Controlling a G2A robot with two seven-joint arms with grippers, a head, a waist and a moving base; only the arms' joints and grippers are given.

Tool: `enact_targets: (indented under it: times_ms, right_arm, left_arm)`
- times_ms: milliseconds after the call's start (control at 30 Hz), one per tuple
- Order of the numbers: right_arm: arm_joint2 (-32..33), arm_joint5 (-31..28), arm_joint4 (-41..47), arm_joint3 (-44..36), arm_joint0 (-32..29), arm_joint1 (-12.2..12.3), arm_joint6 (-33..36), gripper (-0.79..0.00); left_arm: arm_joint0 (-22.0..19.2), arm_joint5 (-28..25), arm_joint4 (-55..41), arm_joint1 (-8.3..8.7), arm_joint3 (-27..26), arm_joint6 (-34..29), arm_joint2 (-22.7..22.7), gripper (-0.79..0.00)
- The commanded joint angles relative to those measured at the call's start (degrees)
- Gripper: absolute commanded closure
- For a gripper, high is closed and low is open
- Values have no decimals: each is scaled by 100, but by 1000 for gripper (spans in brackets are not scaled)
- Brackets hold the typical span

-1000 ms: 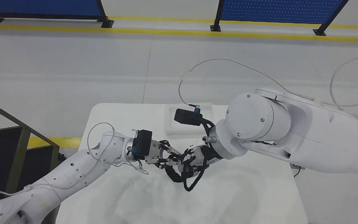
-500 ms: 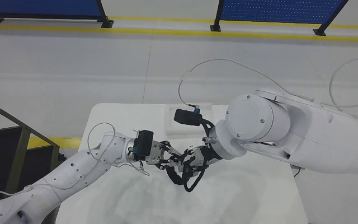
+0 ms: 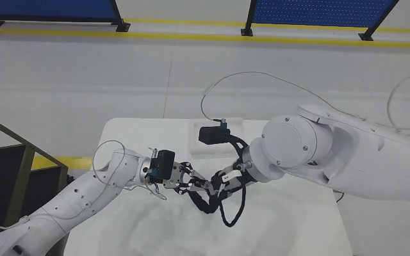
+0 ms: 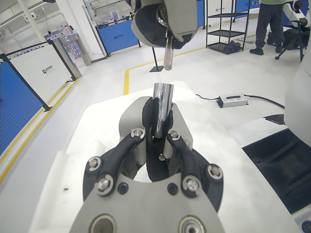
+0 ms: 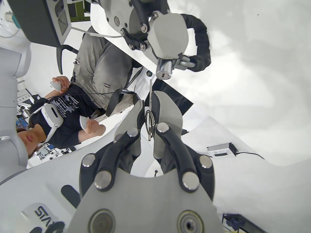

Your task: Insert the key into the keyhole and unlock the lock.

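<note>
Up over table, both grippers tip to tip. L gripper: shut tight on lock, shiny end poking out past the fingertips toward R gripper. Black cable looping out from beside L gripper, hanging down. R gripper: pinched on key + ring, blade sticking out past the tips, aimed at lock. Keyhole in the round end of lock, facing R gripper.

Done so far, prob.: lock picked up, key picked up, both held off table and close together. Key tip just short of keyhole, w/ a small gap, not touching. Maybe a bit off to one side of the hole. Hard to tell how much.

Left to do: line up blade w/ slot, push in, turn, pop lock open. Not in yet, not turned yet. About halfway, at a guess.
</note>
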Motion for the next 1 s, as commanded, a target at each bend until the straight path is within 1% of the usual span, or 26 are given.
enact_targets:
  times_ms: [0, 133, 200, 400, 667, 967]
  right_arm:
    - [0, -235, -272, 113, -66, 13, 242, 0]
    - [0, -759, -494, 300, -105, 22, 766, 0]
    - [0, -856, -427, 382, -114, 17, 862, 0]
    - [0, -656, -124, 452, -228, -24, 662, 0]
    - [0, -684, -326, 462, -202, -145, 691, 0]
    - [0, -790, -532, 507, -203, -215, 797, 0]
  left_arm:
    - [41, -19, 27, 12, -7, -20, -51, 0]
    - [100, -36, 95, 37, -27, -37, -159, 0]
    - [131, -30, 127, 48, -37, -31, -214, 0]
    - [211, -34, 293, 55, -106, -36, -333, 0]
    - [267, -99, 466, 19, -150, -100, -453, 0]
    - [350, -158, 531, -16, -173, -159, -560, 0]
